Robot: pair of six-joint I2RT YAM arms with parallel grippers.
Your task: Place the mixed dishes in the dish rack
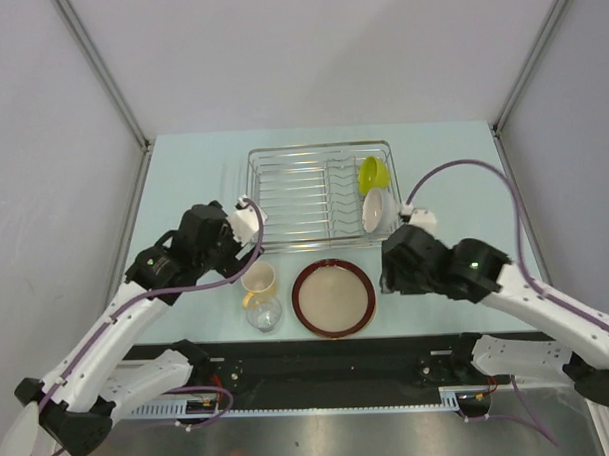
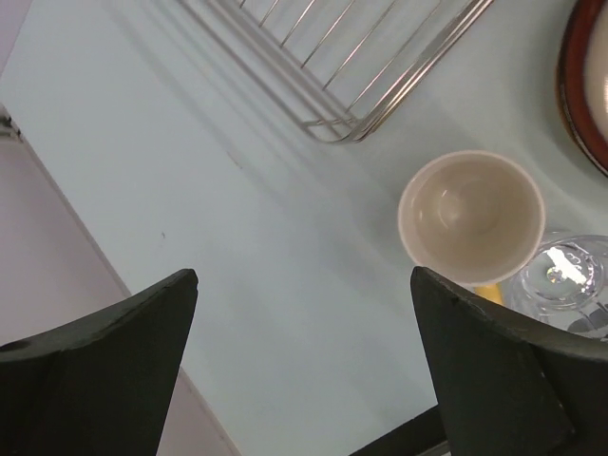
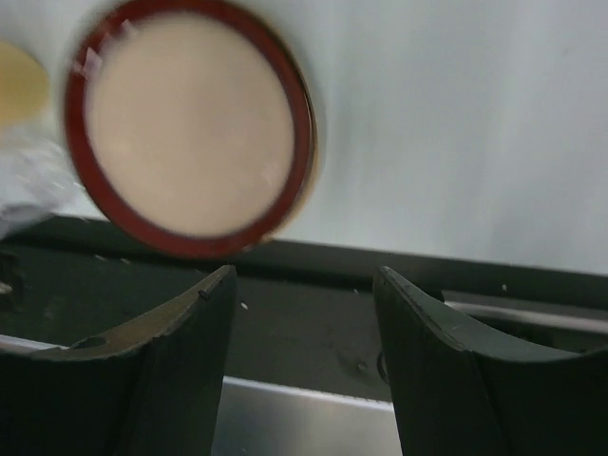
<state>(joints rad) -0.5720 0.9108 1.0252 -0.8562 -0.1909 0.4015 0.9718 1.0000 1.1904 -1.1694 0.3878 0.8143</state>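
Right jaws apart, empty — red-rimmed dish [image 3: 190, 247] lies beyond them, up-left.

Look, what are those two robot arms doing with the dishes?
They are loading dishes into the dish rack. The lime-green bowl and white bowl sit in it. The mug, glass and dark red-brown dish are on the table. Both grippers are open and empty: the left gripper near the mug, the right gripper near the dish.

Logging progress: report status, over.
Left gripper, right gripper open, empty. Green bowl, white bowl in rack; mug, glass, red-rimmed plate on table. Nothing blocking rack.
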